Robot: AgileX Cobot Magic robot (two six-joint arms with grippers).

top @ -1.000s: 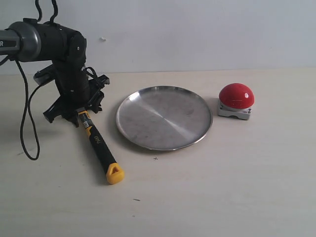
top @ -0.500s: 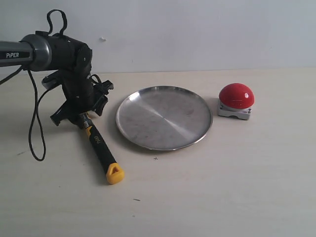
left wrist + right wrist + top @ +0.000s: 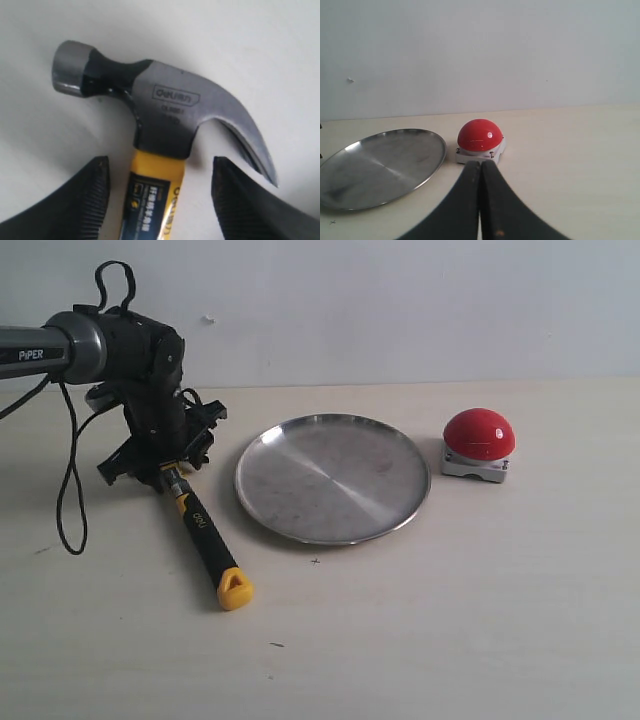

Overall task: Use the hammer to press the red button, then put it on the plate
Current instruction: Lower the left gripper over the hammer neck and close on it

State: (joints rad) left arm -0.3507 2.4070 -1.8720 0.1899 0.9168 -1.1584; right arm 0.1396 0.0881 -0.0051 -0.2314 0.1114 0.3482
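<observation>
Clock laid on the table (image 3: 450,620), 12 toward the back wall (image 3: 400,300).

Step in hand: picking up the hammer (image 3: 205,540).
- The hammer lies flat at the plate's (image 3: 333,478) 9 o'clock, just beside the rim but apart from it. Its head is under the arm and its yellow end points to about 5 o'clock.
- The red button (image 3: 479,433) sits at the plate's 2 o'clock, close by and not touching.
- The left gripper (image 3: 160,167) is down over the neck of the handle. Its jaws stand wide, one finger (image 3: 82,202) on each side of the yellow collar just below the head. Nothing is gripped yet.
- The right gripper (image 3: 481,200) has its jaws pressed together and empty, aimed at the button from the near side.

To do it well:
- Close squarely across the handle, keeping the neck centred between the pads so the head does not twist.
- A hold this near the head keeps the weight in the grip, probably giving a steadier press.
- Whether the fingertips reach the table is unclear. If they are short, settle lower first.

Against the earlier frames:
- The left arm has shifted a little toward 3 o'clock, and the wrist has turned slightly over the head.
- The jaws are just as wide as before.
- Hammer, plate and button lie where they were.
</observation>
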